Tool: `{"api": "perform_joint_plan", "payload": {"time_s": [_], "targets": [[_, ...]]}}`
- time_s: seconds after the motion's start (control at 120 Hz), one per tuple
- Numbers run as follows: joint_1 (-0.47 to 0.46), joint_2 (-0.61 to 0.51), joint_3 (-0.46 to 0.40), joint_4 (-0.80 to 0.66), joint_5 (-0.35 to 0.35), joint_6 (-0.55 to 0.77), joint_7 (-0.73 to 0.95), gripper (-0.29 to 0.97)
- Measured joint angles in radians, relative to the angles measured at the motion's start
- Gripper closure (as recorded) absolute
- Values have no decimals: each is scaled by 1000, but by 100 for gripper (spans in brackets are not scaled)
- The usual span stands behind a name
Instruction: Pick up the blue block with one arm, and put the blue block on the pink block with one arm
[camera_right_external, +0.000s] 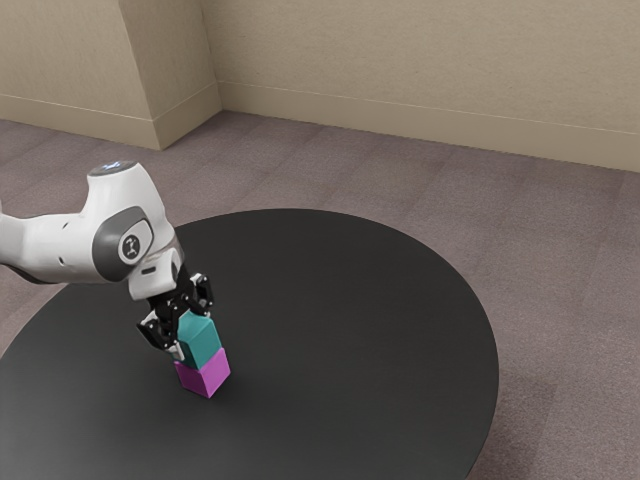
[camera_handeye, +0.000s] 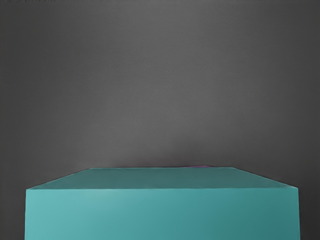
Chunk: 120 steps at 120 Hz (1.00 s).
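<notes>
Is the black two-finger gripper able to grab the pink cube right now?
Probably not: the teal-blue cube sits on the pink cube, and the gripper is at the upper one.

A round black table stands on grey-brown carpet; behind are beige walls with a pale baseboard.

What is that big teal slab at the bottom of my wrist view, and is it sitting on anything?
Observer: That's the blue block. In the exterior view it rests on top of a pink block, making a two-block stack.
Operator: And where is the robot's hand?
Observer: The gripper is right at the blue block's top. The white arm reaches in from the exterior view's left, over a round black table.
</notes>
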Motion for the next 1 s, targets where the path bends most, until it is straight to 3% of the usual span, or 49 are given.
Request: {"api": "perform_joint_plan", "payload": {"time_s": [0.683, 1.0], "targets": [[0, 0, 3, 2, 2, 0, 3, 30], [1, -11, 2, 2, 3, -4, -1, 8]]}}
